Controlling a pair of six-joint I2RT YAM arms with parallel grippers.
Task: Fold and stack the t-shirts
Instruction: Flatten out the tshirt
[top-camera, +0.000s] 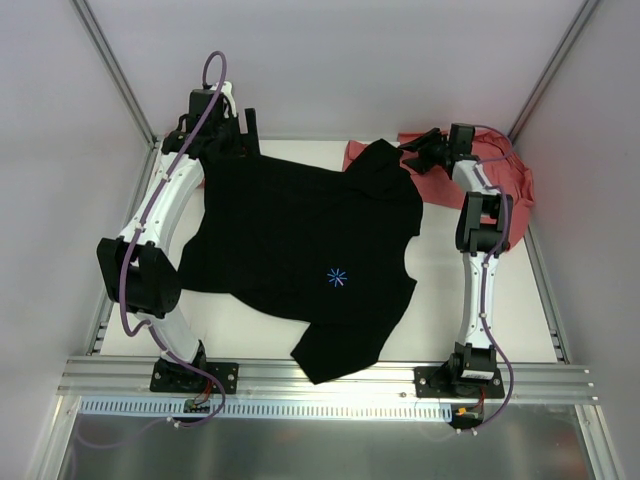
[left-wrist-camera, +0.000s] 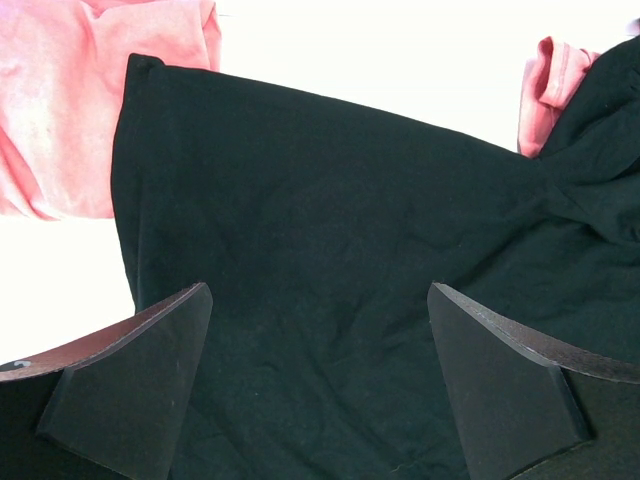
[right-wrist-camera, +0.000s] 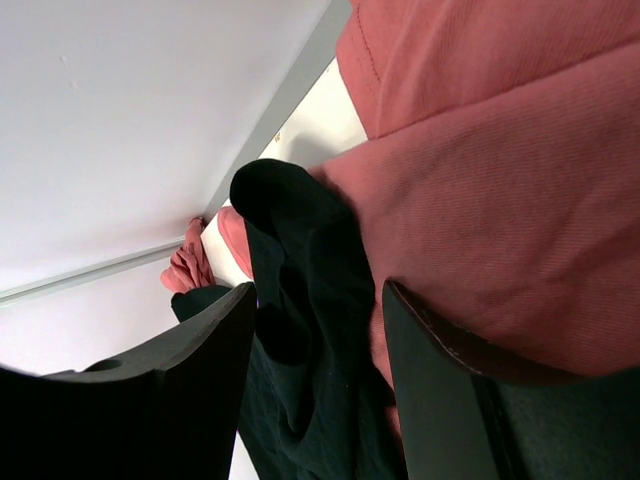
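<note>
Overhead view gives us the whole layout: black t-shirt (top-camera: 310, 250) spread mostly flat across the middle of the white surface (top-camera: 525, 310), front up, small light-blue starburst (top-camera: 337, 277) showing near its middle. One sleeve reaches the near edge by the metal rail (top-camera: 330, 380). The far right sleeve is bunched up where it meets the salmon-red t-shirts (top-camera: 505, 175). Those lie crumpled in the far right corner, against the frame. Only the left wrist view shows the left tool (left-wrist-camera: 320, 290) clearly: fingers wide apart, nothing between them, hovering over smooth black cloth with faint creases, and salmon cloth visible past the shirt's edge on both sides. Only the right wrist view shows what the right tool (right-wrist-camera: 320, 290) is doing: fingers part open, a rolled fold of black cloth sitting in the gap, salmon cloth pressed close on one side. It is not pinching that fold. Overhead, the left tool sits at the far left corner at the shirt's edge, clear of the frame post. Bare surface shows right of the shirt around the right arm, and in a strip at the near left.
</note>
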